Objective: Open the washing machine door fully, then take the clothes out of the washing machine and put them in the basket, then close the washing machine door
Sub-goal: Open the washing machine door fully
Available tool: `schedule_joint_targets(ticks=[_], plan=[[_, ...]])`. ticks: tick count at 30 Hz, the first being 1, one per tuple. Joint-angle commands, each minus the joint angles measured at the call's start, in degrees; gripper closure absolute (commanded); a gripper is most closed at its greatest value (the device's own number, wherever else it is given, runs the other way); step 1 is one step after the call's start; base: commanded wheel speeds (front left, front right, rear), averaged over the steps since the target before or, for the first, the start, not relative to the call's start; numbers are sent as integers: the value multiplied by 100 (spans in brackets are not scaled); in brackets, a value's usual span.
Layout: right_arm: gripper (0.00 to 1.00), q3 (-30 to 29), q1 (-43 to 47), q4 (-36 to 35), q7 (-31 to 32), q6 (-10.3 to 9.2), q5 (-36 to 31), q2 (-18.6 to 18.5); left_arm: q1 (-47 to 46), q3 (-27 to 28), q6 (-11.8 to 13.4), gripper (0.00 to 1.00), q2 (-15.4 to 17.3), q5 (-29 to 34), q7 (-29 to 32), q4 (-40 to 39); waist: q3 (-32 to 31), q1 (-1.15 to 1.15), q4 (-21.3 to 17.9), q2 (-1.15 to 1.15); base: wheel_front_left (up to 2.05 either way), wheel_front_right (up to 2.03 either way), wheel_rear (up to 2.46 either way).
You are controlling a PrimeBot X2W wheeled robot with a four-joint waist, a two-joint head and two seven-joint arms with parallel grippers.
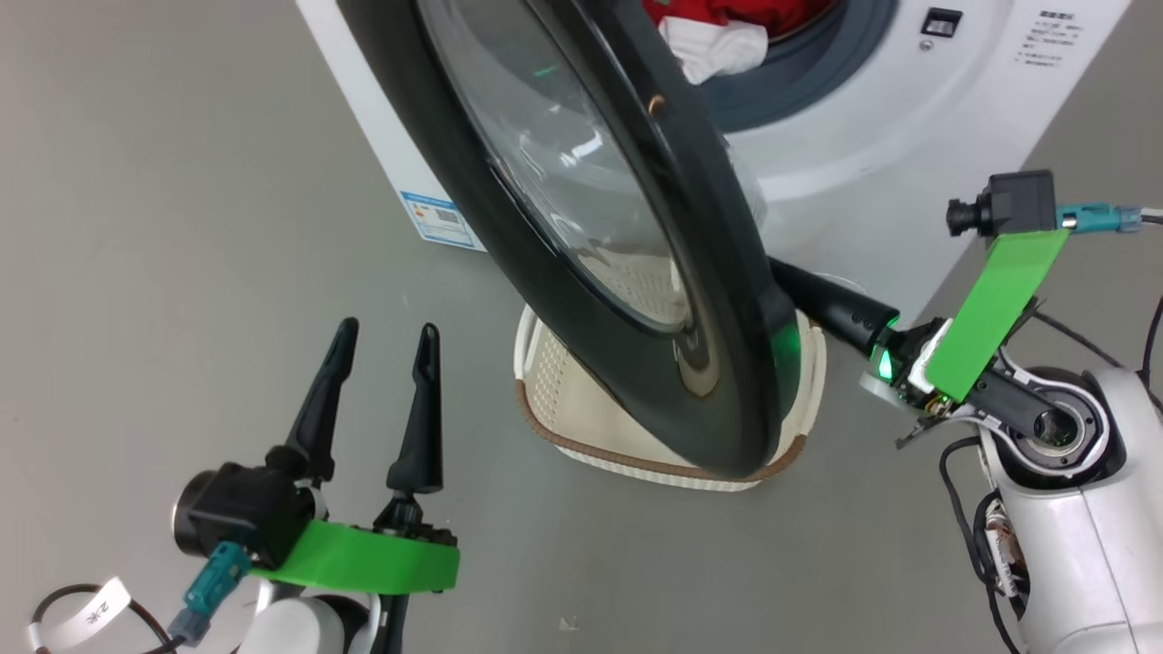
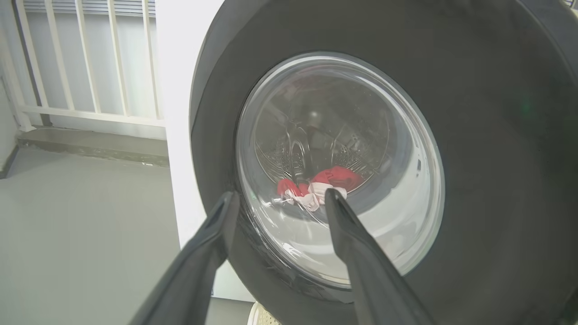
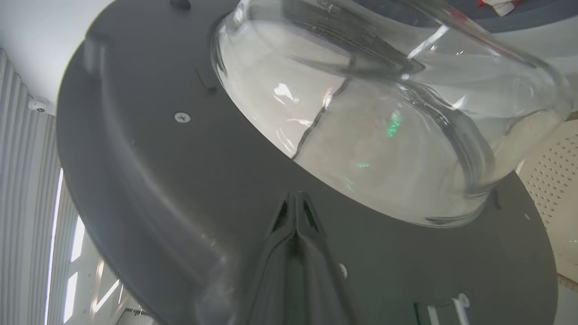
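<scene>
The washing machine (image 1: 863, 136) fills the top of the head view. Its door (image 1: 727, 300) stands partly open, swung out over the basket (image 1: 581, 427). Red and white clothes (image 1: 718, 32) lie in the drum, and show through the door glass (image 2: 316, 185) in the left wrist view. My left gripper (image 1: 386, 331) is open and empty, left of the door, facing its outer side (image 2: 496, 135). My right gripper (image 3: 295, 198) is shut, its tips against the dark inner rim of the door (image 3: 158, 180) below the glass bowl (image 3: 384, 113). The door hides those tips in the head view.
Grey floor lies all around. The basket's far part is hidden under the door; its perforated wall (image 3: 555, 180) shows at the left. A blue label (image 1: 441, 218) marks the machine's lower front. A white railing (image 2: 90, 58) stands behind. Cables (image 1: 990, 545) hang by my right arm.
</scene>
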Motion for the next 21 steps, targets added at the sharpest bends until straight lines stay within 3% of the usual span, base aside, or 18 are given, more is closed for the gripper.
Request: schedule_joint_targets(ticks=[1, 21], plan=[[100, 220, 50, -233, 62, 43, 76, 96, 45, 215, 56, 0, 95, 53, -28, -157, -74, 0, 122, 0, 0, 0, 0], [100, 836, 467, -437, -14, 43, 264, 96, 112, 184, 160, 0, 95, -106, -28, -146, -160, 0, 587, 0, 0, 0, 0]])
